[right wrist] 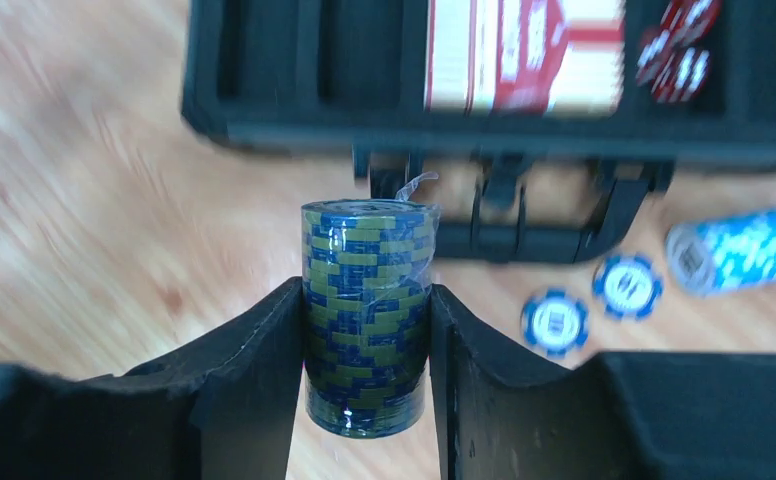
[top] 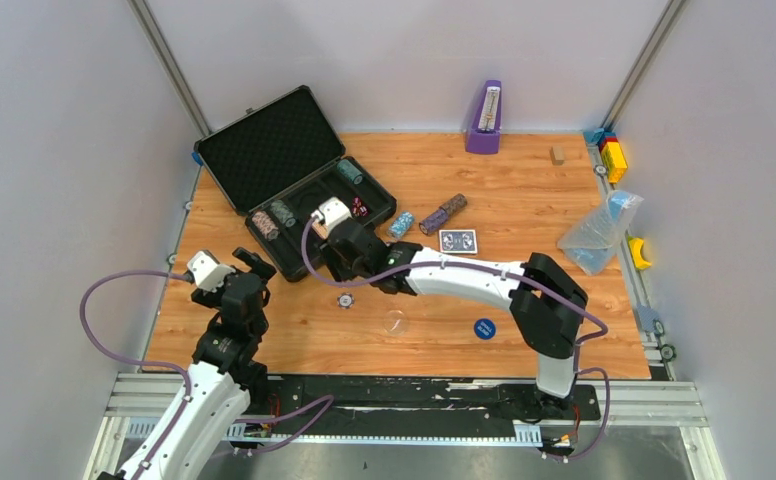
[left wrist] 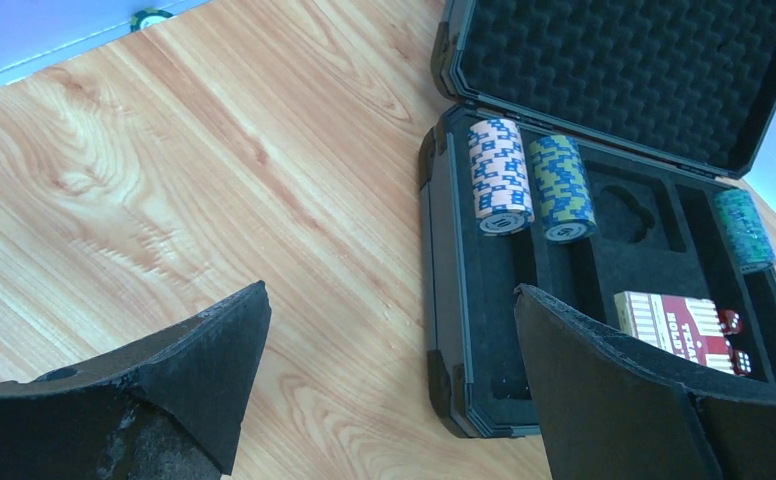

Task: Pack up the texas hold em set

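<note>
The open dark grey briefcase (top: 264,150) lies at the back left. In its tray are a pink chip roll (left wrist: 499,175), a green-blue roll (left wrist: 562,187), a teal roll (left wrist: 744,230), a red card deck (left wrist: 679,325) and red dice (left wrist: 732,322). My right gripper (right wrist: 364,292), at the case's front edge (right wrist: 484,130), is shut on an upright green-and-blue chip roll (right wrist: 366,315). Left of the case, my left gripper (left wrist: 392,295) hangs open over bare wood with nothing between its fingers.
A light blue roll (top: 401,224), a purple roll (top: 442,213), a card deck (top: 457,240), a blue button (top: 484,328), a clear disc (top: 395,321) and a loose chip (top: 345,299) lie on the table. The purple metronome (top: 484,118), toy blocks (top: 612,155) and plastic bag (top: 599,232) are at the back and right.
</note>
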You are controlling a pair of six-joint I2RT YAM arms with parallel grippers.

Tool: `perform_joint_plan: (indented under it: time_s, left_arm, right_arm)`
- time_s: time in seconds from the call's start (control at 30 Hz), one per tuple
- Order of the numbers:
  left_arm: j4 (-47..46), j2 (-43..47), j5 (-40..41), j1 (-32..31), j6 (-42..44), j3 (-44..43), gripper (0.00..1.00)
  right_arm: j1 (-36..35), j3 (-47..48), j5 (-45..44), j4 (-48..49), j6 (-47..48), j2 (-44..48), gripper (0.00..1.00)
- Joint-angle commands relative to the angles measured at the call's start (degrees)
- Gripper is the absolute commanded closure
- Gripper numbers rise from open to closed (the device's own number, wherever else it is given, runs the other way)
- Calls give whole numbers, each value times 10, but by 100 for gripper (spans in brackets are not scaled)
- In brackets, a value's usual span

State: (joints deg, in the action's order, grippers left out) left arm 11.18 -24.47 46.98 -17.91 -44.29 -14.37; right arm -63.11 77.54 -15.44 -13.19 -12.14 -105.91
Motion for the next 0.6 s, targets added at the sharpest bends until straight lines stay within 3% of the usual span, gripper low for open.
perform_joint_plan:
  time_s: [0.0, 0.23, 0.57]
  left_arm:
    - [13, 5, 37, 1, -18, -25, 0]
    - [26, 4, 52, 1, -37, -27, 0]
    - [47, 2, 63, 1, -49, -37, 0]
  right_arm:
    - [23, 111, -16, 54, 21, -39, 84]
    - [58, 247, 39, 69, 25, -125, 85]
    - [66, 305, 166, 146, -5, -205, 84]
